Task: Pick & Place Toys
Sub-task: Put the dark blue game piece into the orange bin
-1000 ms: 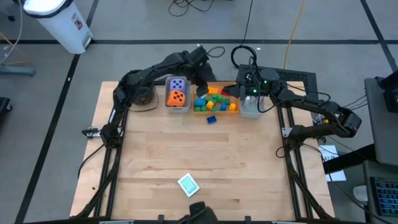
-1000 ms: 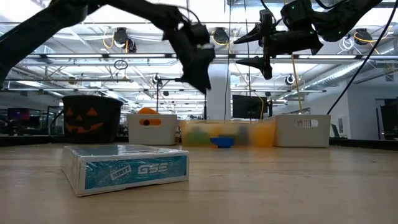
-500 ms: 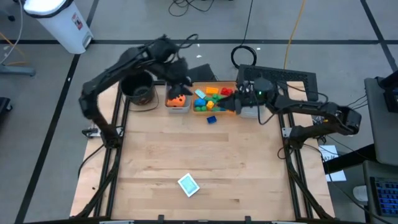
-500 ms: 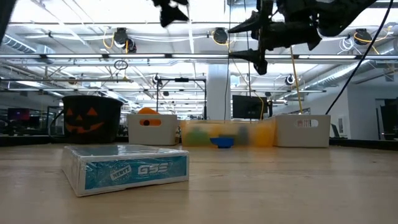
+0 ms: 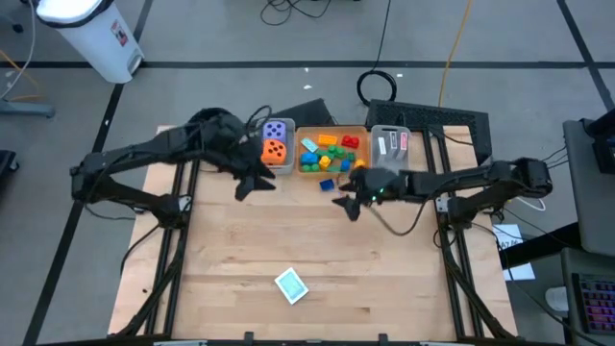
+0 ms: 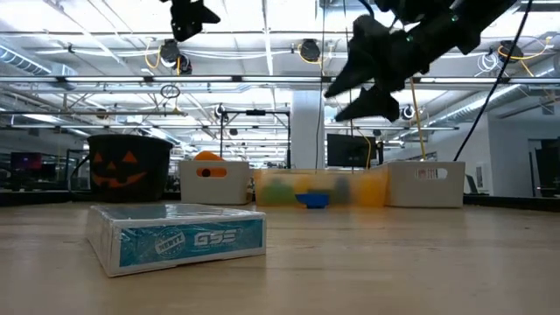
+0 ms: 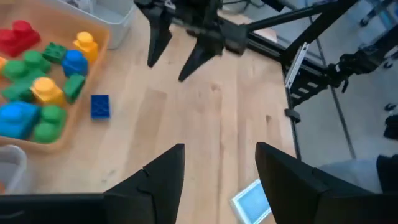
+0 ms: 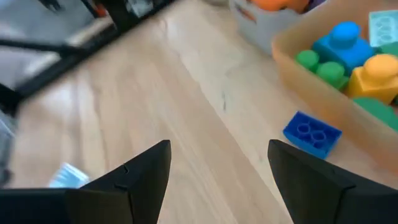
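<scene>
My left gripper (image 5: 250,185) hovers open over bare table, just near of the grey bin (image 5: 276,161) that holds a purple die (image 5: 277,130) and an orange die (image 5: 275,150). My right gripper (image 5: 345,204) hangs open above the table, close to a loose blue brick (image 5: 327,185) lying flat on the wood. Several coloured bricks fill the orange bin (image 5: 332,152). A teal card pack (image 5: 290,285) lies flat near the table's front edge. Both wrist views show nothing between the fingers (image 7: 217,168) (image 8: 217,168).
A second grey bin (image 5: 389,144) with white and pink cards stands right of the orange bin. A round black pot (image 6: 129,166) sits at the far left, partly under my left arm. Open wood lies between the bins and the card pack.
My left gripper has pulled back from over the orange bin, swinging up and toward the table's left and near side. My right gripper has swung from over the right part of the orange bin toward the near edge and leftward, sinking and turning, to beside the blue brick.
</scene>
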Motion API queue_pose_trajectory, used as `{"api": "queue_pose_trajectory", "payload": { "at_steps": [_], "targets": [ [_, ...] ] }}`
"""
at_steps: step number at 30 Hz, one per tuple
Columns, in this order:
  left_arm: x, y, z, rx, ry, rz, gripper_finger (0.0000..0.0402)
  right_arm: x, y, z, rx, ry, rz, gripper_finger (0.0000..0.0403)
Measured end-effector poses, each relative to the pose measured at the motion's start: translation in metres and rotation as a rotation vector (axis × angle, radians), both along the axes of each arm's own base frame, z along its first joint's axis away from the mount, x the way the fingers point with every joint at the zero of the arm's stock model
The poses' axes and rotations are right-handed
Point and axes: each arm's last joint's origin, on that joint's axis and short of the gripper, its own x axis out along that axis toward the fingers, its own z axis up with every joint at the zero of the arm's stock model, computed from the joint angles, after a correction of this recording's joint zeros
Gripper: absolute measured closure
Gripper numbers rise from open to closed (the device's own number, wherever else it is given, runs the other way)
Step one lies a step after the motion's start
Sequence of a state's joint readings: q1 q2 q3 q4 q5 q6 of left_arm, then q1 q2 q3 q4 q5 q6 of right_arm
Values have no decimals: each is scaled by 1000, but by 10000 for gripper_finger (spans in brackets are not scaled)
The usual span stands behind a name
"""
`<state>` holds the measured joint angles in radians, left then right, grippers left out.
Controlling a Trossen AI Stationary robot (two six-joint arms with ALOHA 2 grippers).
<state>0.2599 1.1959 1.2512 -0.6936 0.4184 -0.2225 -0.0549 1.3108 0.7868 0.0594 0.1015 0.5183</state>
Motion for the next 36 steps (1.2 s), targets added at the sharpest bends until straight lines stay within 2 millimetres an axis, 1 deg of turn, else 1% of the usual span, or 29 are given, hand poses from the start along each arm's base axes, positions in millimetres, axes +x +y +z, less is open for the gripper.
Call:
{"api": "queue_pose_trajectory", "payload": {
  "at_steps": [3,6,9,12,16,23,29,36],
  "targets": [
    [1,-13,-12,-38,-23,-11,207,9,8,-18,-72,70,-21,145],
    [3,-23,-18,-66,-26,-34,211,18,11,-37,-122,129,-30,145],
    [5,-32,-20,-54,-12,-35,214,27,7,-49,-123,127,-40,145],
    [6,-40,-20,-33,-13,-32,215,34,-2,-62,-123,127,-73,145],
    [7,-47,-18,-2,-30,-12,215,45,-18,-66,-120,139,-117,145],
    [9,-51,-17,16,-51,-6,215,71,-41,-65,-131,123,-152,145],
    [9,-51,-17,16,-47,12,215,74,-49,-76,-41,149,-147,145],
    [8,-52,-17,16,-41,6,215,69,-49,-81,-11,214,-144,145]
  ]
}}
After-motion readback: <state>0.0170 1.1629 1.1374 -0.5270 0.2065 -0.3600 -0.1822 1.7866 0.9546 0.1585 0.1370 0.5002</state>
